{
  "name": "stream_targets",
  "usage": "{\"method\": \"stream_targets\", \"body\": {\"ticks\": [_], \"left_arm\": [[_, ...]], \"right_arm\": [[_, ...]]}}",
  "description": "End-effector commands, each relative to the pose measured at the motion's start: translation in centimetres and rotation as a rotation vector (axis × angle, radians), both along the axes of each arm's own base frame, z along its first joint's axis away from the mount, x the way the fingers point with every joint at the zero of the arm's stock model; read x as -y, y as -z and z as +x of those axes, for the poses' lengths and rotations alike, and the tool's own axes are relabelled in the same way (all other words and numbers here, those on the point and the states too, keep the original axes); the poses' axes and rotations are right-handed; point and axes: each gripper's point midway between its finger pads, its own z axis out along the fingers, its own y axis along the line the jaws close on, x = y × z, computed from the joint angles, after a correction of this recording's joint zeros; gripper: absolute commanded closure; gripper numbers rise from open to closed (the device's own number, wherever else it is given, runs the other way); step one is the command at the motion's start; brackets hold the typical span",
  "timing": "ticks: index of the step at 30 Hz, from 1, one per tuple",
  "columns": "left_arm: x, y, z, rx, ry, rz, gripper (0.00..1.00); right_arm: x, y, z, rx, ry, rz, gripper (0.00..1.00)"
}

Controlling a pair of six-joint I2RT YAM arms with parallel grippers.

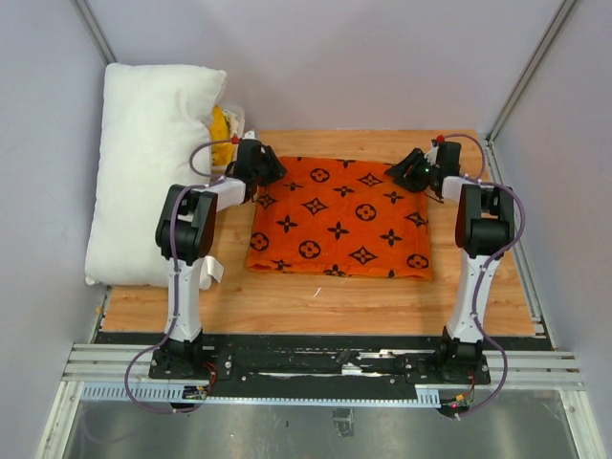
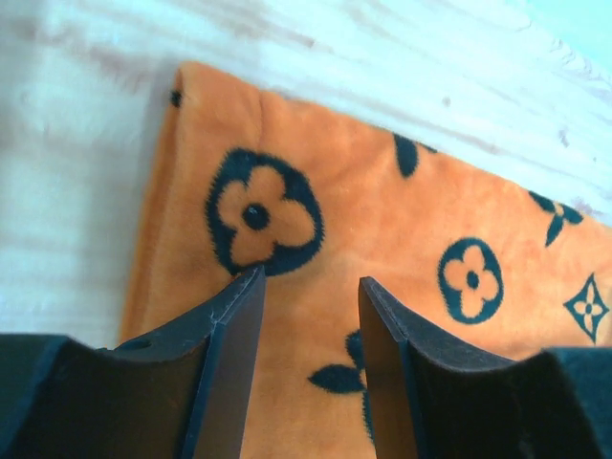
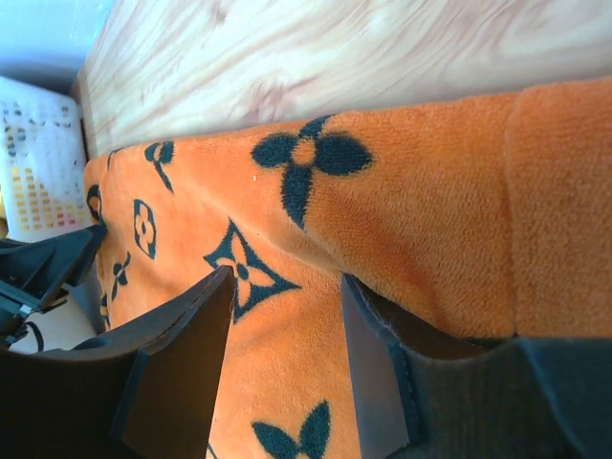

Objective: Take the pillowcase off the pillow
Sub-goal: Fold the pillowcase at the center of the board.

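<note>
We're looking down at the pillowcase (image 1: pixel 337 218), and it lies spread out in the middle of the wooden counter (image 1: pixel 287 296), printed side up with its black flowers and circles showing. The pillow (image 1: pixel 143 163) is well apart from it. It stands plump and white at the far left, against the left wall, with its lower end hanging over the counter's left edge. Tucked behind its top right corner we can see a bit of plain yellow cloth (image 1: pixel 221 124).

Both arms reach forward to the far edge of the pillowcase. The left tool (image 1: pixel 271 170) sits at the far left corner and the right tool (image 1: pixel 394 172) at the far right corner, so the two face each other across the fabric.

From the left wrist, we see the two dark fingers (image 2: pixel 229 354) standing apart, released. Orange plush and a black flower motif show in the gap, and the corner of the case and pale wood lie just beyond. Nothing is pinched between them.

From the right wrist, the fingers (image 3: pixel 182 354) are also parted and released. Flat printed fabric fills the gap, and a raised fold of the pillowcase sits right beside the right-hand finger. Whether that fold touches the finger, we can't tell.
</note>
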Motion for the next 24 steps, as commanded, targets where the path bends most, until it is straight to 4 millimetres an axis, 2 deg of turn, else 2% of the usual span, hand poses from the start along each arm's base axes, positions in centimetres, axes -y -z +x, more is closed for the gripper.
{"method": "stream_targets", "body": {"ticks": [1,4,6,7,9,11,14,17,20,24], "left_arm": [[0.5,-1.6,1.7,0.013,0.004,0.097,0.51],[1.3,-6.2,1.1,0.132,0.002,0.153,0.49],[2.9,-8.5,-0.2,0.198,0.035,0.152,0.46],[3.8,-9.6,-0.9,0.223,0.058,0.144,0.44],[6.0,-10.6,-2.4,0.252,0.115,0.129,0.42],[8.4,-10.7,-3.9,0.268,0.18,0.107,0.4],[12.1,-9.8,-5.6,0.266,0.279,0.046,0.39],[14.6,-7.9,-6.4,0.23,0.352,-0.036,0.39],[15.5,-6.0,-6.8,0.195,0.371,-0.092,0.39],[15.2,-4.0,-7.2,0.147,0.355,-0.104,0.39]], "right_arm": [[3.3,0.0,0.9,-0.047,0.041,-0.059,0.5],[2.5,-4.9,0.6,0.052,0.014,-0.065,0.48],[1.2,-8.3,-0.3,0.137,-0.004,-0.077,0.44],[0.2,-9.4,-1.1,0.169,-0.018,-0.079,0.41],[-2.1,-11.9,-2.5,0.238,-0.056,-0.086,0.35],[-4.9,-12.8,-3.9,0.273,-0.108,-0.081,0.31],[-9.2,-12.4,-5.2,0.292,-0.194,-0.036,0.29],[-12.6,-10.7,-5.8,0.266,-0.26,0.022,0.3],[-13.8,-7.5,-6.1,0.212,-0.257,0.076,0.36],[-13.5,-4.9,-6.7,0.17,-0.223,0.1,0.39]]}}
